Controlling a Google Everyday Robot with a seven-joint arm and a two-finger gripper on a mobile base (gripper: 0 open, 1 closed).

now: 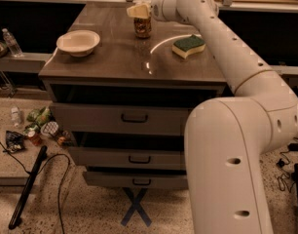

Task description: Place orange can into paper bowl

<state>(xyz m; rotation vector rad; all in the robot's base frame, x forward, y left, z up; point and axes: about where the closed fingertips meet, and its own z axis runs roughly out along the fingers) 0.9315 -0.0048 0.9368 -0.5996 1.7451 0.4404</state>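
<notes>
At the far middle of the brown wooden desk (115, 65), the small orange-brown mottled drink can (142, 28) stood upright, long axis vertical. The robot's cream pincer (138, 10) reached in sideways around its upper part; whether it was apart or together could not be told. The shallow cream-white paper bowl (78, 42) sat empty, well apart, left of the can as viewed and nearer the front edge. A green-and-yellow sponge (188, 46) lay right of the can. Litter (37, 128) was noted on the speckled floor.

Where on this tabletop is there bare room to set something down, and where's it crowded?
Bare: the front strip of the tabletop between the paper bowl and the sponge, and the gap between bowl and orange can. Crowded: the back middle, where the gripper sits around the can's upper part, with the arm stretching past the sponge's right side.
</notes>
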